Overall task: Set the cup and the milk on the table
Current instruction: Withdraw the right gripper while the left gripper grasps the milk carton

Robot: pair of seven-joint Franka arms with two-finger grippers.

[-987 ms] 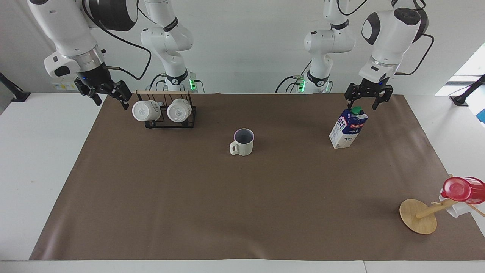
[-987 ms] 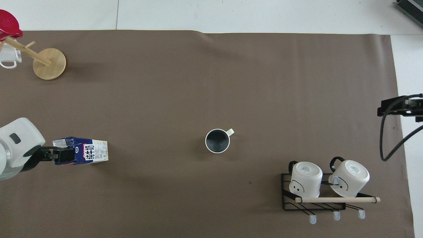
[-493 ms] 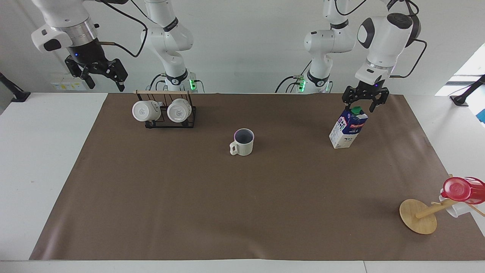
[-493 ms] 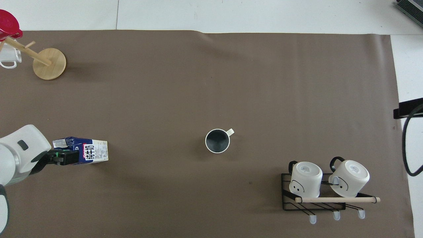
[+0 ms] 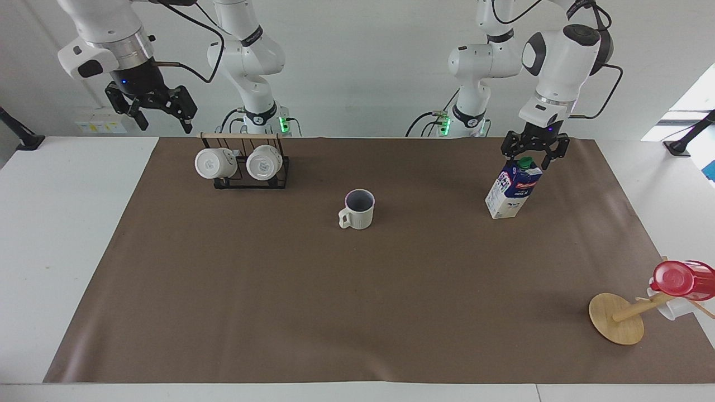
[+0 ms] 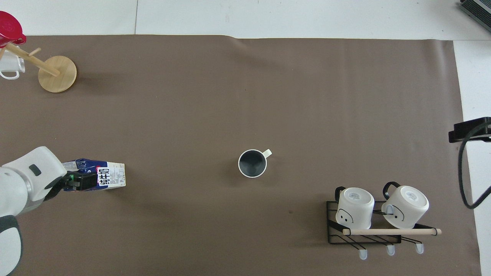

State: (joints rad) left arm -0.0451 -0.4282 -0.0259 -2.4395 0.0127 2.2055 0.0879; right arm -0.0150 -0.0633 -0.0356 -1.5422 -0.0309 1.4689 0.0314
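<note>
Evidently the milk (image 5: 514,190) is yet to be grasped: it stands on the desk (image 5: 391,290) directly below the left end effector (image 5: 534,152), fingers apart; the cup (image 5: 357,209) sits mid-mat, well apart from the raised, open right end effector (image 5: 152,107). Next, lower the left end effector and grip the milk.

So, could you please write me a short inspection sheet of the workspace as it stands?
Surface: white table under a brown mat, flat.
Job's things: cup upright mid-mat; milk standing toward the left arm's end.
Clutter: wire rack with two white mugs; upright wooden stand with a red cup.
Grippers: left gripper open, over the milk's cap; right gripper open, raised beside the rack.
Cables: black cable hangs from the right arm.
Surroundings: plain white wall.
</note>
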